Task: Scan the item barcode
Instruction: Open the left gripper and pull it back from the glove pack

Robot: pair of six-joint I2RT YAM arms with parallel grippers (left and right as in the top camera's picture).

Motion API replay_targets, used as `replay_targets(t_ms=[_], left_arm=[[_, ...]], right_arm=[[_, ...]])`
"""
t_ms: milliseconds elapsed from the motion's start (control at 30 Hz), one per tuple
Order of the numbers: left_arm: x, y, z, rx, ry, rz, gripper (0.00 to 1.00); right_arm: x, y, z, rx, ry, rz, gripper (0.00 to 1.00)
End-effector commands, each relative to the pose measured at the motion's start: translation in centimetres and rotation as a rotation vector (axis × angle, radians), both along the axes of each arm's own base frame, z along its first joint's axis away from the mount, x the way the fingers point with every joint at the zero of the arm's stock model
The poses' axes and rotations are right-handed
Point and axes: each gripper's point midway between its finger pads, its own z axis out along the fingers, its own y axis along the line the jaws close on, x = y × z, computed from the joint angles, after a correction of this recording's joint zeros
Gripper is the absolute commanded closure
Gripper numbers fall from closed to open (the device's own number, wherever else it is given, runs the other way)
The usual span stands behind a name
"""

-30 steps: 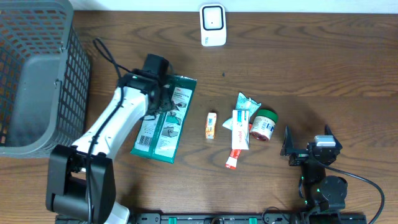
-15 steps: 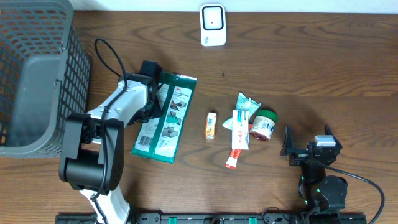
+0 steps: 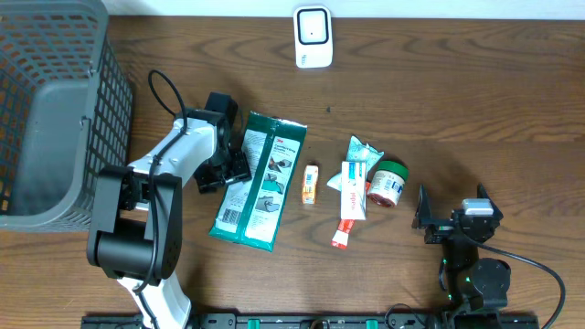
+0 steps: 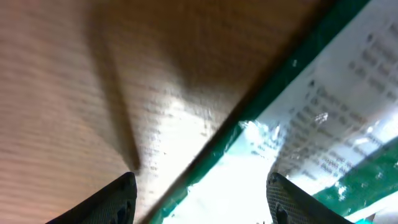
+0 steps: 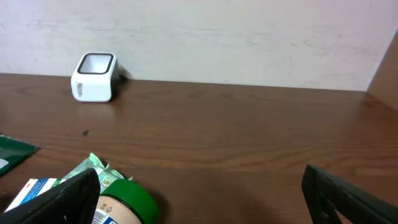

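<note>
The item, a flat green and white package (image 3: 261, 179), lies on the table tilted with its top to the right. My left gripper (image 3: 226, 166) sits low at its left edge. In the left wrist view the package's green rim (image 4: 249, 118) runs between the fingers, and the left gripper (image 4: 202, 202) stands open and straddles that rim. The white scanner (image 3: 313, 37) stands at the far edge, also seen in the right wrist view as the scanner (image 5: 94, 76). My right gripper (image 3: 449, 217) rests wide open at the front right, the right gripper (image 5: 202, 205) holding nothing.
A grey mesh basket (image 3: 50, 110) fills the left side. Right of the package lie a small orange box (image 3: 311, 184), a toothpaste box (image 3: 353, 203), a green and white pouch (image 3: 364, 153) and a green-lidded jar (image 3: 388, 183), also seen as the jar (image 5: 127, 202).
The package has slid to the right and slightly toward the front, its top now closer to the small orange box. My left gripper has shifted toward the front along its left edge. The right arm has not moved.
</note>
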Motion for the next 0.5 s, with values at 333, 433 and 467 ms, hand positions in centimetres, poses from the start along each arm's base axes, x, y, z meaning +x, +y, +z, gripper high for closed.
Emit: replay_targets(t_ms=[333,433,467], left_arm=[[-1.2,-2.5,-0.6,-0.043,0.032,-0.067,0.32],[-0.9,-2.5,-0.1,-0.04,0.011,-0.068,0.32],[-0.7,-2.4,0.2,-0.041,-0.002,-0.066,0.32]], right_arm=[[0.0,0.1,-0.1,-0.006,0.003,0.003,0.01],[0.0,0.1,-0.1,-0.006,0.003,0.003,0.01],[0.0,0.1,-0.1,-0.006,0.003,0.003,0.01]])
